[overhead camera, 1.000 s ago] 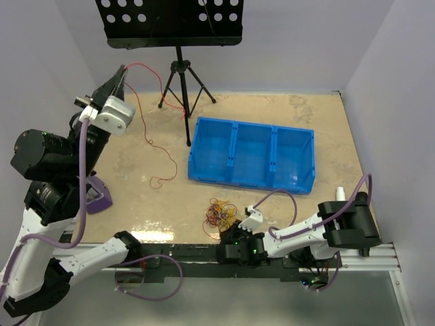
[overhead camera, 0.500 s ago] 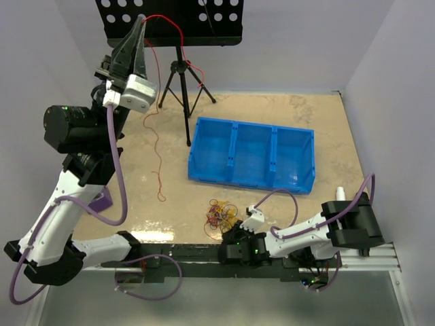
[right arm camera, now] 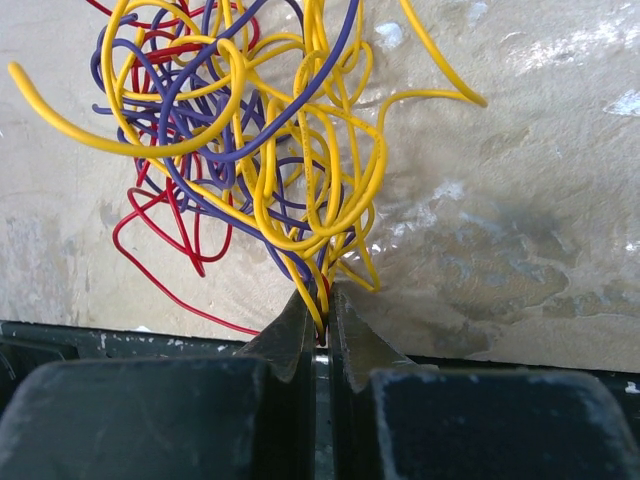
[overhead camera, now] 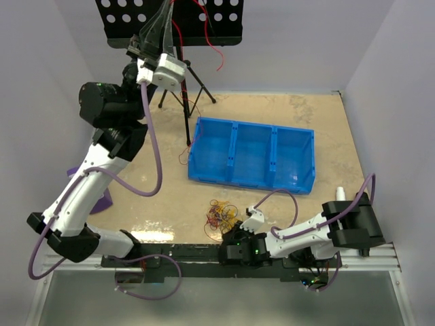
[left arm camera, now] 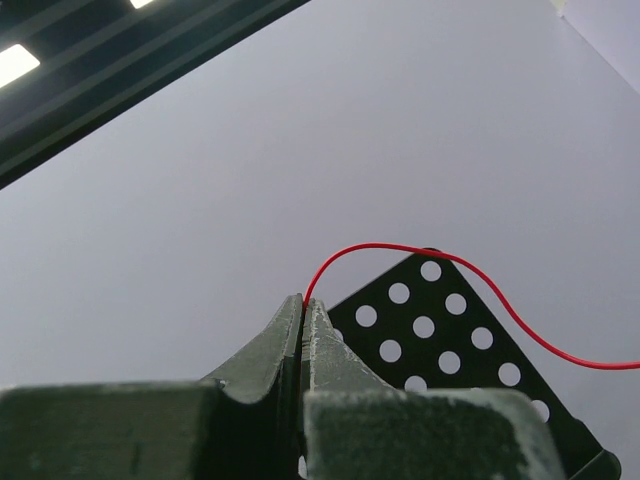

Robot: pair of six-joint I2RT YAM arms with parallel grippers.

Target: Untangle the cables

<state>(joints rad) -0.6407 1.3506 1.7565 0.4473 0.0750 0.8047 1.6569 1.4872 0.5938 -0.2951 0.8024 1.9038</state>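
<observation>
Sand-coloured tabletop [overhead camera: 319, 122]: work surface, bearing the items below.

Black perforated music stand [overhead camera: 122, 20]: on a tripod at the far left of the table.

Blue three-compartment bin [overhead camera: 233, 153]: centre-right, nothing visible inside.

Left gripper [left arm camera: 303, 305]: raised high in front of the stand's desk, jaws pressed together partway along a red wire [left arm camera: 400, 246].

Right gripper [right arm camera: 322, 300]: low at the near edge, jaws clamped on a few yellow strands at the near fringe of the tangle.

Tangle of cables [overhead camera: 221, 214]: small knot of yellow, violet and red wires lying on the table between the bin and the arm bases.

Red wire, as above: arcs out of the left fingertips across the stand's desk. Its lower end hangs near the bin's left wall, apparently apart from the tangle.

Hazards, as judged:
- The red wire could catch on the stand's edge or tripod, and a further pull might then tug the stand or drag the wire out of its thin pinch.
- Lifting the right gripper could raise the whole knot or tighten it, since the pinched strands loop through the rest.
</observation>
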